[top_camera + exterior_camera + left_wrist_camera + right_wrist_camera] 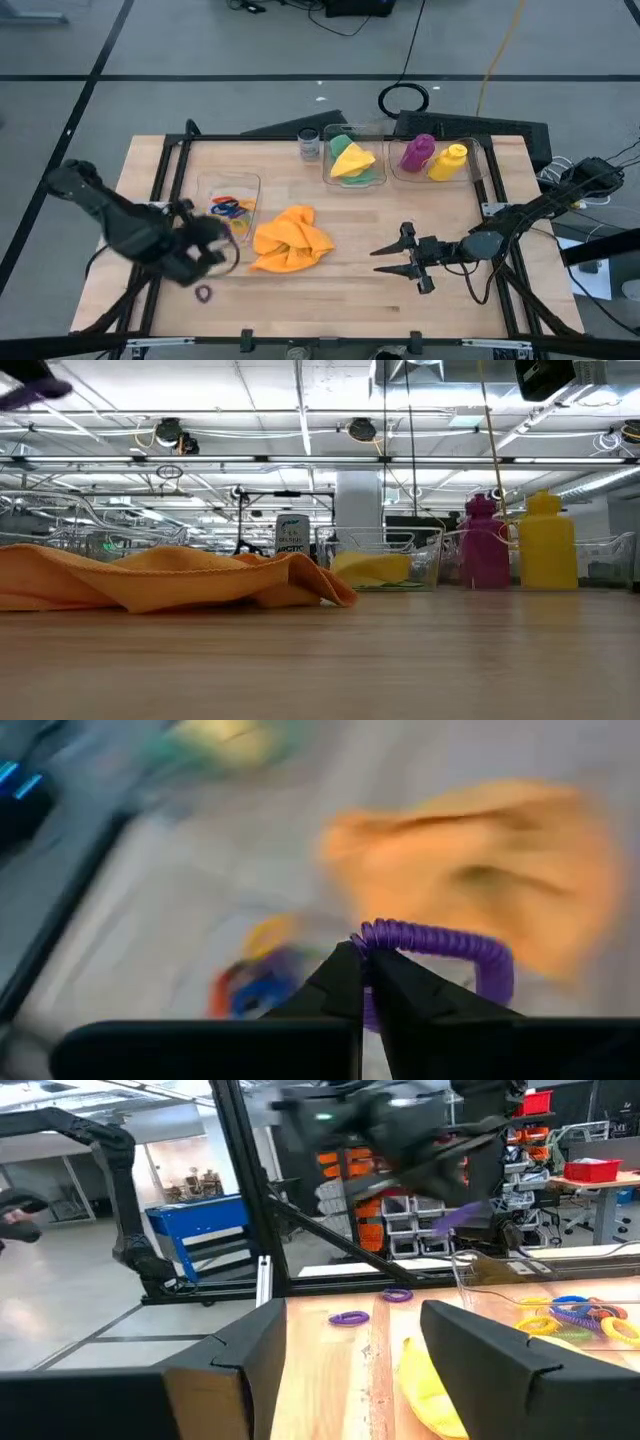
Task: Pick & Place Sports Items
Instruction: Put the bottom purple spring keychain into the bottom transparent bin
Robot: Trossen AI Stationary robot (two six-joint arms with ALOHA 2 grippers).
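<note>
My left gripper (222, 250) is shut on a purple coiled elastic ring (435, 946), above the table between the clear box of coloured rings (232, 207) and the orange cloth (292, 238). A purple ring (204, 293) lies on the table near it. The right wrist view shows two purple rings (348, 1318) on the wood. My right gripper (400, 262) is open and empty, level, to the right of the orange cloth. The yellow and green cloths (352, 160) lie in a clear box. The purple bottle (417, 152) and yellow bottle (449, 161) stand in another. My left gripper pinches one side of the purple coiled ring (372, 934) between its two shut fingertips (345, 982). The rest of the ring loops out beyond the fingertips. The ring is lifted clear of the table, as the right wrist view (465, 1215) shows.
A small grey labelled can (309, 145) stands at the back beside the cloth box. The orange cloth lies bunched in the table's middle. Bare wood (330, 300) lies along the near edge. Black frame bars (160, 190) run along the table's left and right sides.
</note>
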